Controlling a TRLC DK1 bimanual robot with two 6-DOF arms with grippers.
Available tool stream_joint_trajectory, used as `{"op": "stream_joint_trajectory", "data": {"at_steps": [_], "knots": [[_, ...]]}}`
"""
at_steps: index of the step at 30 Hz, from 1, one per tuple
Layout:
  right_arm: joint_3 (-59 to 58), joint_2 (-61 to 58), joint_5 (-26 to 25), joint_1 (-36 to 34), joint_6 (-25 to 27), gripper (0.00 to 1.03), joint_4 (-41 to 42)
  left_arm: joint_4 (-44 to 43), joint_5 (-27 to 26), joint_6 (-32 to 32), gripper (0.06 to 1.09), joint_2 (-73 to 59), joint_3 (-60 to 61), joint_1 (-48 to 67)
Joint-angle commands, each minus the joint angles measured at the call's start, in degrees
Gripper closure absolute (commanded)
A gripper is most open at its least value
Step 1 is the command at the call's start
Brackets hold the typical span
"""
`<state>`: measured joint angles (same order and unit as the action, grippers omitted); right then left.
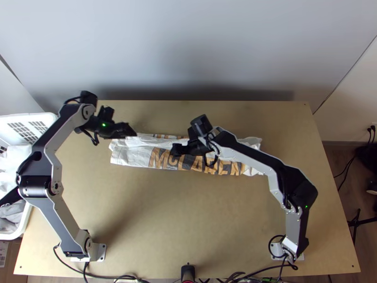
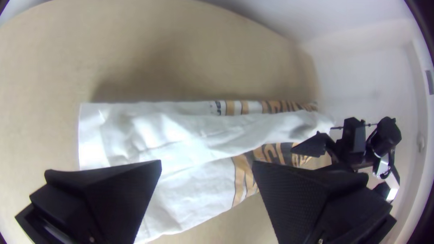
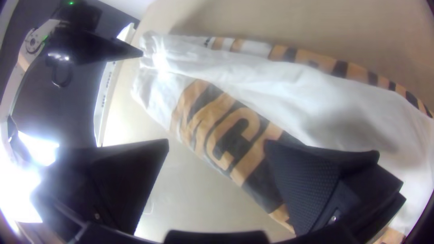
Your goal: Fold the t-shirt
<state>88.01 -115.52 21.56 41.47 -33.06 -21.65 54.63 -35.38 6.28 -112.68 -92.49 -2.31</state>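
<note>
The white t-shirt (image 1: 134,155) lies folded into a long flat strip across the upper table, its orange and black print facing up and a creased white part along its far side. At the strip's left end, my left gripper (image 1: 123,129) is over the cloth's far edge; in the left wrist view the left gripper (image 2: 207,169) stands open above the shirt (image 2: 181,135). My right gripper (image 1: 177,150) is over the middle of the strip; in the right wrist view the right gripper (image 3: 219,147) is open, one finger over the print of the shirt (image 3: 235,126).
A white basket (image 1: 26,231) with cloth in it stands at the table's left edge. The light wooden table (image 1: 188,212) extends in front of the strip, with a pale wall (image 1: 188,47) behind. Cables run along the near edge.
</note>
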Motion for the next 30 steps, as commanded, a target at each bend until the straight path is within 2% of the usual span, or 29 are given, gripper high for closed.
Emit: {"op": "stream_joint_trajectory", "data": {"at_steps": [1, 3, 7, 15, 17, 21, 30], "knots": [[2.96, -1.72, -0.12, 0.89, -0.69, 0.06, 0.12, 8.39, 6.37, 3.21, 0.10, -1.40, 0.03, 1.78], [2.78, -1.72, -0.03, 0.71, -0.69, 0.06, 0.12, 8.83, 8.74, 3.65, 0.10, -0.34, 1.52, 2.13], [2.61, -2.07, -0.03, 0.54, -0.78, 0.06, 0.03, 5.31, 20.26, 4.97, 0.10, -0.96, 5.04, 3.89], [3.05, -1.46, -0.03, 0.19, -0.87, 0.06, -0.32, 1.18, 24.48, 4.70, 0.10, -5.62, 3.28, 4.85], [2.70, -1.28, -0.03, -0.16, -0.87, 0.06, -0.41, -0.67, 24.39, 4.18, 0.10, -5.35, 2.75, 4.85], [1.99, -1.11, -0.03, -0.43, -0.87, 0.06, -0.41, -3.92, 18.32, 3.30, 0.10, -2.45, 1.96, 4.59], [2.08, -2.34, -0.12, 0.54, -0.52, 0.06, -0.32, -3.39, 12.88, 1.71, 0.10, -0.52, -0.85, 4.50]]}}
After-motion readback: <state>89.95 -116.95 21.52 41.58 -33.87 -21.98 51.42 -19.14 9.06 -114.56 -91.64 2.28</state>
